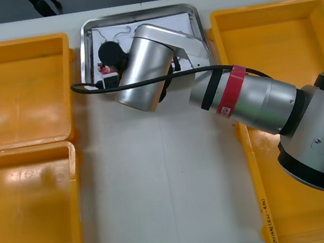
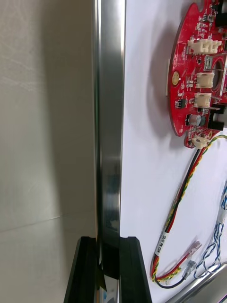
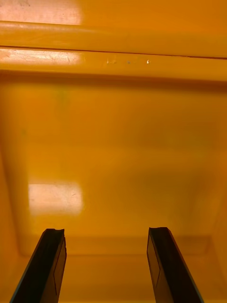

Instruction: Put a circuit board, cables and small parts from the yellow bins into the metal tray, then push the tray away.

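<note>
The metal tray (image 1: 87, 47) lies at the table's far middle, white inside. My right arm (image 1: 143, 70) reaches across over its near edge. My right gripper (image 2: 109, 272) is shut on the tray's shiny rim (image 2: 109, 118), one black finger (image 2: 86, 270) outside over the table and the other inside. Past the fingers, a round red circuit board (image 2: 196, 71) lies in the tray with a red and yellow cable (image 2: 184, 199) trailing from it and a blue and white cable (image 2: 216, 239) beside that. My left gripper (image 3: 109, 265) hangs open over the floor of a yellow bin (image 3: 113, 142), holding nothing.
Two yellow bins (image 1: 19, 93) (image 1: 30, 212) line the table's left side and two more (image 1: 277, 39) (image 1: 277, 214) line the right, the right arm lying over these. Bare light table (image 1: 164, 181) runs between them, in front of the tray.
</note>
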Available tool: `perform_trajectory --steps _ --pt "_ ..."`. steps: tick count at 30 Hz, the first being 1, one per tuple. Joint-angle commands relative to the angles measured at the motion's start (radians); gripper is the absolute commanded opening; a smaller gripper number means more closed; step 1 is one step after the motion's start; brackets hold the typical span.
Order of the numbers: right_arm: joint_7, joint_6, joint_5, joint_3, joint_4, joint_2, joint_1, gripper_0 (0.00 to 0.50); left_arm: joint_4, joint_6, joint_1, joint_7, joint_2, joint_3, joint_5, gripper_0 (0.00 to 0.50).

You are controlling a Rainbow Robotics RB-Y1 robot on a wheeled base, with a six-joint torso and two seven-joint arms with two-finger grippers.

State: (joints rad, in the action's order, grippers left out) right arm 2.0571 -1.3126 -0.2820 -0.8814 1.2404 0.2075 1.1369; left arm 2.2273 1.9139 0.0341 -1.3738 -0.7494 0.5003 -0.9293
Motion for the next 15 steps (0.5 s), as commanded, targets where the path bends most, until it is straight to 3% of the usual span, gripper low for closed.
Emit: perform_trajectory --steps 1,15 --pt "0.028 0.041 0.018 0.032 -0.018 0.003 0.058 0.000 0.031 0.006 0.024 0.001 -0.042 0.020 -0.008 0.500" --pt "0.028 0.115 0.029 0.032 -0.085 0.003 0.058 0.000 0.031 0.006 0.024 0.001 -0.042 0.020 -0.008 0.500"
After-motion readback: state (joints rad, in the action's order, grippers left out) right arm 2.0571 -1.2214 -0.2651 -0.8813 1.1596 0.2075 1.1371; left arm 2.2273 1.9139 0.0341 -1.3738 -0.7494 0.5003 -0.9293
